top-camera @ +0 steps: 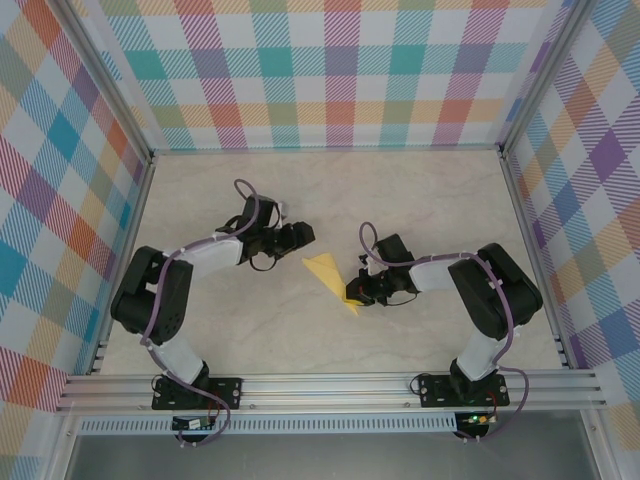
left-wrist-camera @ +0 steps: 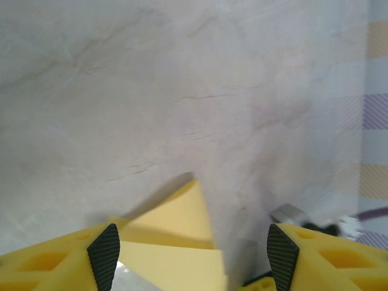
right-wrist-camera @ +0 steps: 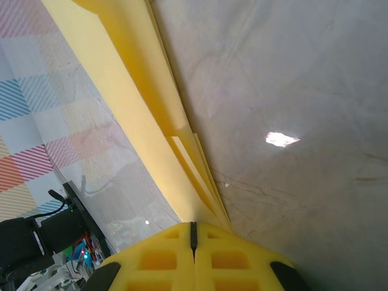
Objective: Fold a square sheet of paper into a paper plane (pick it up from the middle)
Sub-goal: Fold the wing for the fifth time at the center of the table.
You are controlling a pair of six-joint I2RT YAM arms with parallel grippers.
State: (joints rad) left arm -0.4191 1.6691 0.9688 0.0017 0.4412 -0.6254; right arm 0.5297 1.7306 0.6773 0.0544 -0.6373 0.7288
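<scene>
On the table (top-camera: 430, 200), our right gripper (top-camera: 358, 293) pinches the yellow paper (top-camera: 328, 272), folded in layers but we think not a plane yet, and our left gripper (top-camera: 303, 236) is open.

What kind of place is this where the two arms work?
Probably a robot test cell in a lab: an aluminium frame encloses a marble-look table, and checked printed panels form the walls.

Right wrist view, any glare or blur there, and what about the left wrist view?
Right wrist view: one bright glare spot on the table, the paper soft up close. Left wrist view: hazy throughout, the paper throwing a dark shadow along its left edge.
</scene>
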